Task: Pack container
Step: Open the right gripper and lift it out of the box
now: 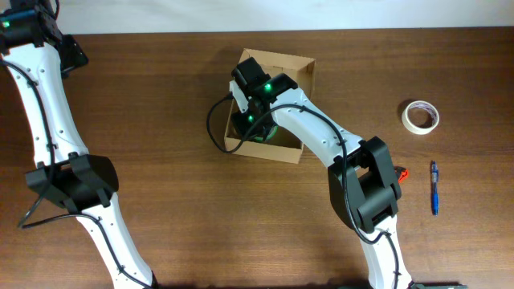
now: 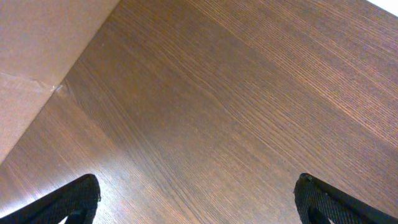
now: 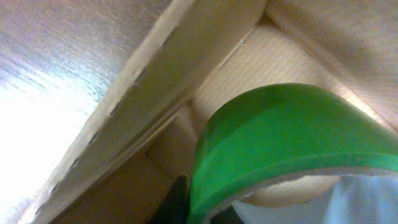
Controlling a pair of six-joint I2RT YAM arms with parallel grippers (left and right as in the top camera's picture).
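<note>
Green tape roll (image 3: 286,143) gripped by right gripper (image 1: 257,127), tilted, inside container (image 1: 295,66) at bench (image 1: 161,160) centre; box floor lies directly below. Left gripper (image 2: 199,196) splayed empty, well apart toward container's 9 o'clock.

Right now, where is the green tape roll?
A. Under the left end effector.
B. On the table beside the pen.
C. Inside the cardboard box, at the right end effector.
C: the right wrist view shows the green tape roll between the cardboard box walls, and overhead the right end effector reaches into it.
</note>
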